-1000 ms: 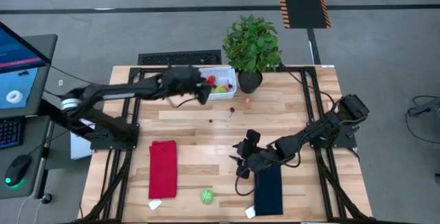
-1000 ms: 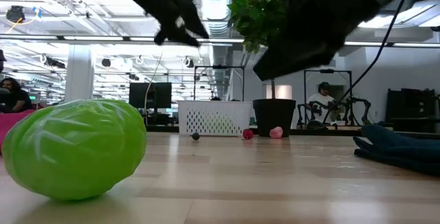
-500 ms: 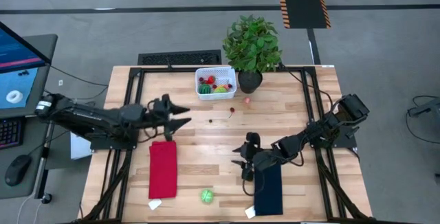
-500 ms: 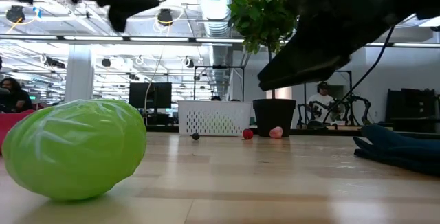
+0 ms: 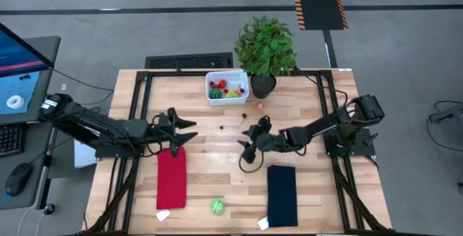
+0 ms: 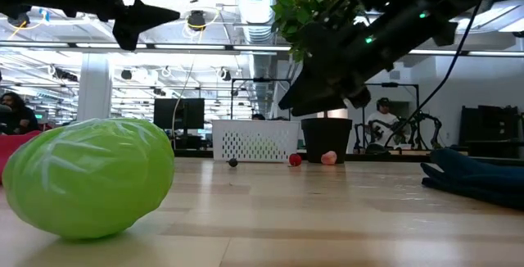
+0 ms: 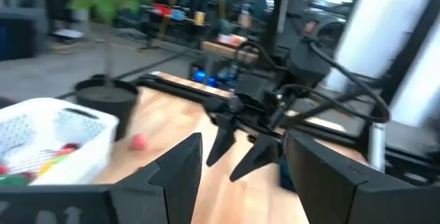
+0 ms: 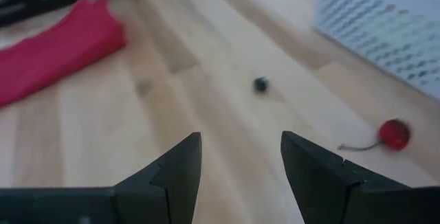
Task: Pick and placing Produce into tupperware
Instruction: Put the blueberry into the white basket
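The white mesh basket [image 5: 227, 85] stands at the table's far edge next to the potted plant and holds several small toy fruits. Loose on the wood in front of it lie a red cherry [image 5: 244, 116] [image 8: 393, 133], a pink piece [image 5: 260, 106] and a tiny dark ball [image 5: 221, 127] [image 8: 260, 84]. A green cabbage [image 5: 217, 206] [image 6: 90, 177] rests near the table's near edge. My left gripper [image 5: 189, 131] hovers open above the far end of the red cloth. My right gripper [image 5: 243, 140] hovers open near the table's middle, a little nearer than the cherry and the dark ball.
A red cloth [image 5: 171, 178] lies near left and a navy cloth [image 5: 282, 195] near right. The potted plant [image 5: 265, 48] stands just right of the basket. Bare wood runs between the two grippers, which face each other across the middle.
My left gripper has drawn back from the basket toward the table's left and near side and now hangs over the red cloth's far end. My right gripper has moved from the navy cloth's far end toward the far edge, closer to the cherry.
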{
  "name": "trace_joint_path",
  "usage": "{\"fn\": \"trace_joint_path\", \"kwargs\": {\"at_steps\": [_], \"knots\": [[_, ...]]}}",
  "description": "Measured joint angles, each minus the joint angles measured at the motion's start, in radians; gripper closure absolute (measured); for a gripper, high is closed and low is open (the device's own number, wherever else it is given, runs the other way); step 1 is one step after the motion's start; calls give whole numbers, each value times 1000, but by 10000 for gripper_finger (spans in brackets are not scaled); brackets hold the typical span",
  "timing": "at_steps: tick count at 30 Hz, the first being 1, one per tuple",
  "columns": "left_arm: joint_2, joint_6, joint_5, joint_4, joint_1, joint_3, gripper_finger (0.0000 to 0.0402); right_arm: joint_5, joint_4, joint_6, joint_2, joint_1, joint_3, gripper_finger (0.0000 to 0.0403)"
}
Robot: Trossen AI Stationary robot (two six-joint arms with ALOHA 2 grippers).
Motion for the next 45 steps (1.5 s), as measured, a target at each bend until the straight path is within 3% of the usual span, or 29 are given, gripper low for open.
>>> {"fn": "trace_joint_path", "kwargs": {"at_steps": [6, 12, 18, 24, 29, 36, 45], "knots": [[1, 1, -31, -48, 0, 0, 204, -16, 71, -124, 0, -58, 0, 182], [1, -19, -88, -78, 3, 1, 204, -144, 89, -105, 0, -131, 0, 182], [62, -60, -171, -158, 20, 2, 204, -158, 71, -78, 0, -109, 0, 182], [178, -107, -75, -161, 124, 3, 204, -158, 55, -78, 0, -74, 0, 182], [303, -156, 73, -166, 260, 26, 204, -157, 0, -51, 0, -42, 0, 182], [513, -120, 176, -251, 364, 169, 204, -158, -64, 1, 0, 33, 0, 182], [750, 43, 264, -393, 377, 393, 204, -149, -65, 39, 0, 122, 0, 182]]}}
